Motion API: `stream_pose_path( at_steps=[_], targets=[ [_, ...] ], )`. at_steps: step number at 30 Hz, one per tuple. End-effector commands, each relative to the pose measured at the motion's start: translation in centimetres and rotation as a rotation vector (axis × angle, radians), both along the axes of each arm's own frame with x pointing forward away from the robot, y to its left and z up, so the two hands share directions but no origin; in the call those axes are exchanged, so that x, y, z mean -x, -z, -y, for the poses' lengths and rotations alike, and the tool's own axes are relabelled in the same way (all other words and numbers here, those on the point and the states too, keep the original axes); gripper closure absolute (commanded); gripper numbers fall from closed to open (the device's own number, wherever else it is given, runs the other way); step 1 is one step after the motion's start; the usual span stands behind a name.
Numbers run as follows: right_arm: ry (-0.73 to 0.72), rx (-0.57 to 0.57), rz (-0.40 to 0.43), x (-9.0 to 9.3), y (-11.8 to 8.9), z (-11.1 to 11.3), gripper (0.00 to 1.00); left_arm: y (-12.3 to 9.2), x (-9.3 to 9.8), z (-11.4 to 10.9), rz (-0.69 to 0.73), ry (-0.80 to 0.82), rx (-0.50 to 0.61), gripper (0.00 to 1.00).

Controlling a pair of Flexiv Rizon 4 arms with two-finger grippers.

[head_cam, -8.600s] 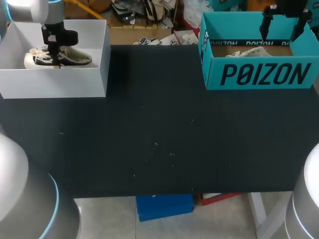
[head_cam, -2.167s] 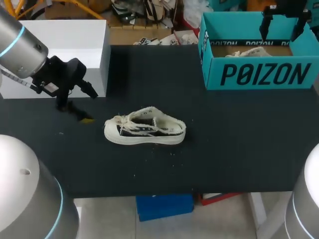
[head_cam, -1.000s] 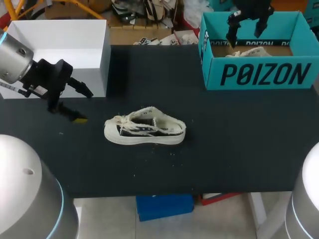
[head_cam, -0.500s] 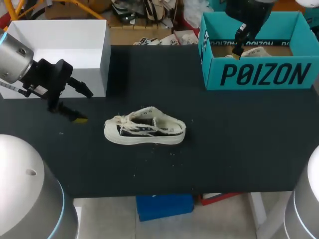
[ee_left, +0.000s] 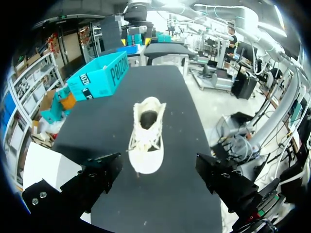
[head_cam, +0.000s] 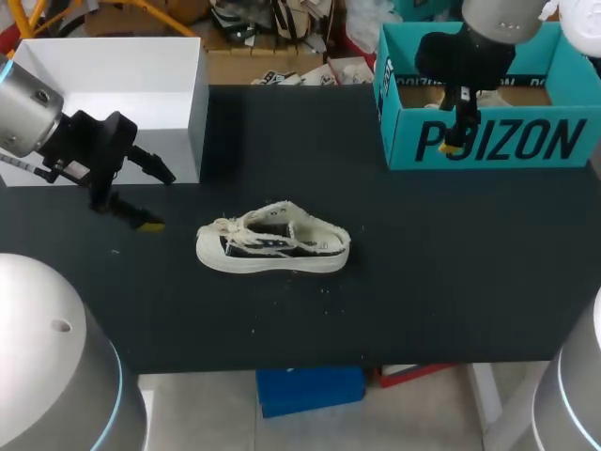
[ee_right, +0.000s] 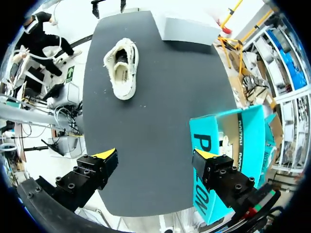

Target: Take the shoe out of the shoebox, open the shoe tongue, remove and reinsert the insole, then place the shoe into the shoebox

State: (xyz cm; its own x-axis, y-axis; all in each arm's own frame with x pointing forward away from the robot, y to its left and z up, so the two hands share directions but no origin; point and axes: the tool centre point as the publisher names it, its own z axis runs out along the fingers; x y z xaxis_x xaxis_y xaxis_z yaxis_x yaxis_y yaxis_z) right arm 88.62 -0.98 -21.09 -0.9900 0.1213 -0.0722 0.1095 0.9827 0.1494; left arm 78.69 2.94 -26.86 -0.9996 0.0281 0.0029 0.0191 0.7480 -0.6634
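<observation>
Shoe (head_cam: pixel 272 246) on table (head_cam: pixel 404 272), seemingly upright.

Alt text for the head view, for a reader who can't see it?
A cream low-top shoe stands on its sole in the middle of a black table, touched by neither arm. The left end effector hangs open beside it, in front of a white shoebox; the right end effector hangs open before a teal shoebox.
</observation>
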Motion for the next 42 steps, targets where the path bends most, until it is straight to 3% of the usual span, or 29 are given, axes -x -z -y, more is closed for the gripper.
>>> stream_pose_path(
  at_steps=[1,17,21,25,33,42],
  targets=[
    [-0.036,-0.051,0.001,-0.3,0.2,0.5,0.0,0.2,0.0,0.0,0.003,0.0,0.0,0.0],
    [-0.036,-0.051,0.001,-0.3,0.2,0.5,0.0,0.2,0.0,0.0,0.003,0.0,0.0,0.0],
    [-0.037,-0.064,0.017,2.3,1.0,-0.3,0.0,0.2,0.0,0.0,0.003,0.0,0.0,0.0],
    [-0.065,-0.093,0.048,3.6,1.5,-2.1,0.0,0.2,0.0,0.0,0.003,0.0,0.0,0.0],
    [-0.081,-0.226,0.122,5.0,5.7,-6.5,0.0,0.2,0.0,0.0,0.003,0.0,0.0,0.0],
    [-0.042,-0.328,0.188,5.1,9.2,-9.0,0.0,0.2,0.0,0.0,0.003,0.0,0.0,0.0]
  ],
)
